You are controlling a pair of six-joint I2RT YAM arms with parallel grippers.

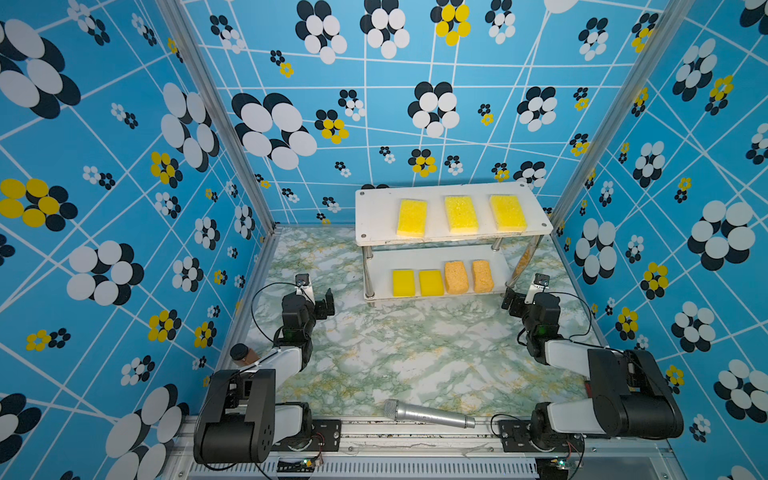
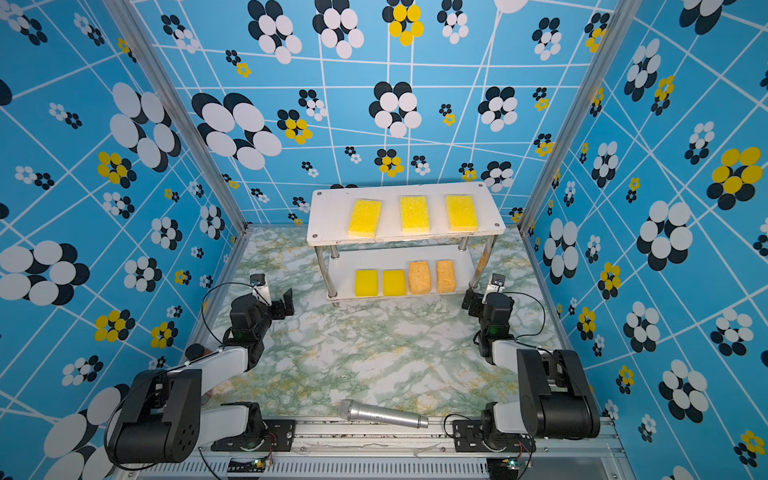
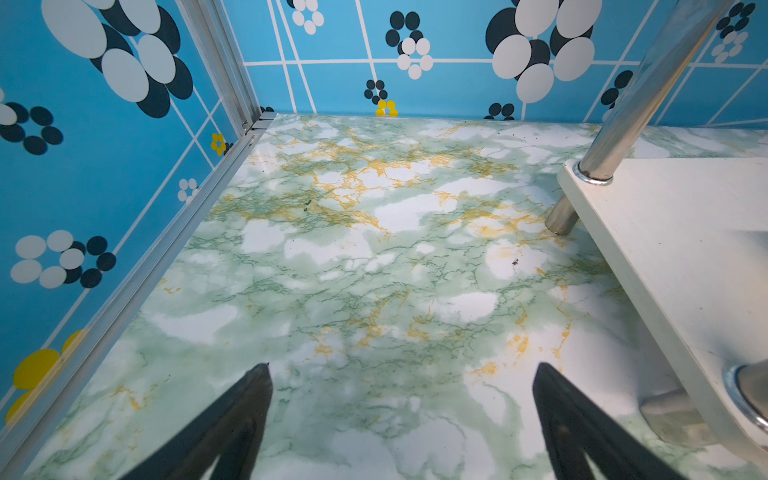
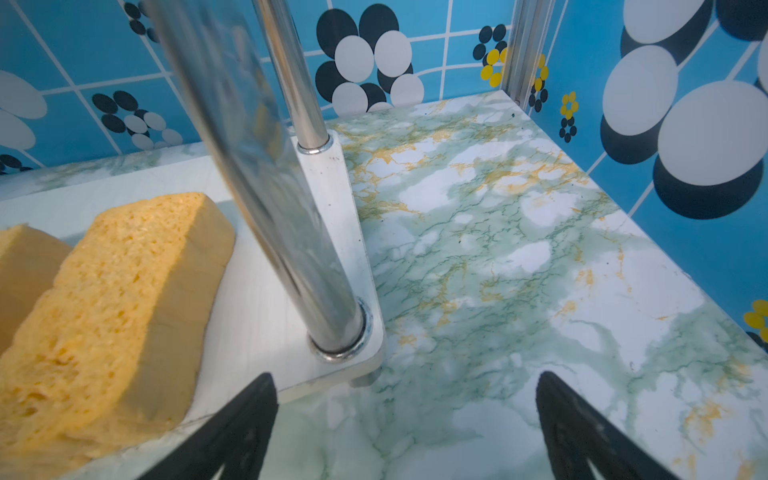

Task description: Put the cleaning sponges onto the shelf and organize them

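Note:
The white two-tier shelf (image 1: 374, 216) stands at the back in both top views. Three flat yellow sponges (image 1: 461, 214) lie in a row on its upper board. On the lower board sit two small yellow sponges (image 1: 403, 283) and two orange-tan sponges (image 1: 456, 277). My left gripper (image 1: 321, 304) hovers open and empty over the table, left of the shelf's lower board (image 3: 673, 257). My right gripper (image 1: 513, 301) is open and empty by the shelf's front right leg (image 4: 316, 257), close to an orange-tan sponge (image 4: 124, 299).
A silver microphone (image 1: 428, 414) lies along the table's front edge. A brown bottle with a dark cap (image 1: 244, 355) stands at the left edge behind my left arm. Patterned blue walls close in the marble table (image 1: 415, 353) on three sides.

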